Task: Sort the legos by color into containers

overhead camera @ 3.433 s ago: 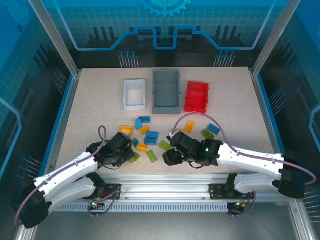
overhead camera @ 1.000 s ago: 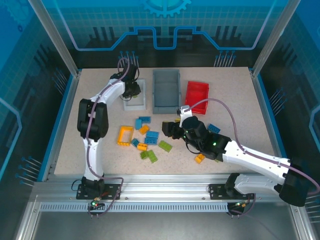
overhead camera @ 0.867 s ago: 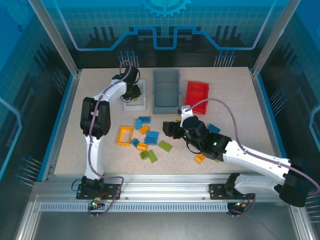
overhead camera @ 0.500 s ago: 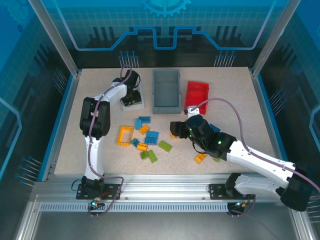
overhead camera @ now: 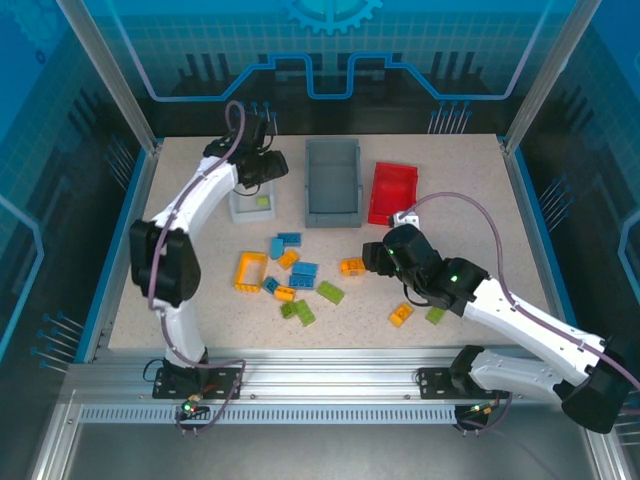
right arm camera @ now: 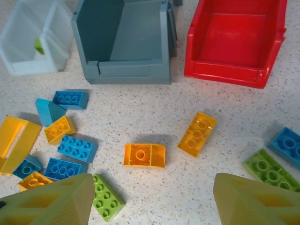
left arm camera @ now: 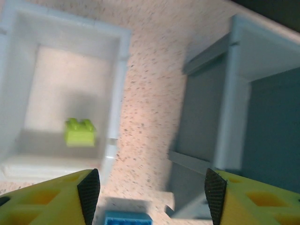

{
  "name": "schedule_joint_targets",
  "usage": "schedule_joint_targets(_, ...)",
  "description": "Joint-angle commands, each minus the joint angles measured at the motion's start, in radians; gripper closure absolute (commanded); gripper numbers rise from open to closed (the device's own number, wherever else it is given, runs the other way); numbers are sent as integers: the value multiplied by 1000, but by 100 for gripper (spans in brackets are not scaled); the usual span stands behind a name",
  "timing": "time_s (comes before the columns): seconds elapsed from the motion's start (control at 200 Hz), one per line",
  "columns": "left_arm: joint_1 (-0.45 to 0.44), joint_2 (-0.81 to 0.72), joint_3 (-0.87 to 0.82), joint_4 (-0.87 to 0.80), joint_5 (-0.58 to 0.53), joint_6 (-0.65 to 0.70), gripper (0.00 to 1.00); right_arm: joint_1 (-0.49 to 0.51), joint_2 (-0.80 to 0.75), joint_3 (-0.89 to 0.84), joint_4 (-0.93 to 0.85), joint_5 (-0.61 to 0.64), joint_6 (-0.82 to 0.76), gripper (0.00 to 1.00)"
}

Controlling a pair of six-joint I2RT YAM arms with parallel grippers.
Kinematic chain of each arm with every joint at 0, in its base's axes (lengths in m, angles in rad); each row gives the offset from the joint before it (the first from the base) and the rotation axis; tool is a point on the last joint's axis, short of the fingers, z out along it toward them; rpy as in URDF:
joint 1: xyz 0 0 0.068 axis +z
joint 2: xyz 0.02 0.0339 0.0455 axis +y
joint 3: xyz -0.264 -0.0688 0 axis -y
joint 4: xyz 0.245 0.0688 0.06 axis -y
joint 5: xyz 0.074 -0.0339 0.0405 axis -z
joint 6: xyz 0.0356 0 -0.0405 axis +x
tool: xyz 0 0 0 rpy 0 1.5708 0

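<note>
- enclosure: aluminium posts, blue-lit panels on three sides; nothing legible beyond.
- tabletop: speckled beige, flat, matte.
- far row: white bin, grey bin, red bin; nothing visible in the last two.
- left gripper: spread, carrying nothing, above the white bin's right side.
- right gripper: spread, empty, over the loose bricks mid-table.
- orange brick: hollow underside up, standing apart, probably the next pick; best lowered onto straight, closed across the short width, kept clear of the second orange brick nearby.
- lime brick: lying inside the white bin.
</note>
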Motion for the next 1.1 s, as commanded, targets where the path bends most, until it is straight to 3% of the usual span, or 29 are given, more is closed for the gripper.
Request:
schedule_joint_targets(0.0, -3, -48, -50, -22, -15, -2, 37, -24, -13, 24, -82, 12, 1, 31)
schedule_joint_targets(0.175, 59, -8, -74, -12, -20, 17, 51, -29, -23, 21, -79, -23, 7, 32)
schedule_joint_targets(0.355, 85, -76, -123, -23, -22, 41, 61, -45, -31, 8, -94, -23, -24, 32)
schedule_joint_targets(0.535, 68, -241, -297, -34, 75, 19, 68, -216, 13, 1, -117, -120, -88, 34)
schedule_joint_targets(0.6, 8, -329, -400, 18, 124, -16, 67, -296, 36, 1, -132, -128, -103, 34)
schedule_joint_targets(0.68, -153, -416, -509, 101, 141, -73, 64, -439, 85, 1, -125, -218, -124, 32)
schedule_joint_targets(0.87, -518, -506, -684, 342, 6, -236, 56, -661, 351, 85, -180, -315, -108, 28)
schedule_joint_targets(0.955, -605, -492, -703, 403, -51, -246, 53, -713, 417, 79, -161, -355, -29, 23)
schedule_joint_targets(1.095, -645, -455, -693, 433, -52, -229, 53, -743, 496, 87, -83, -411, 76, 8)
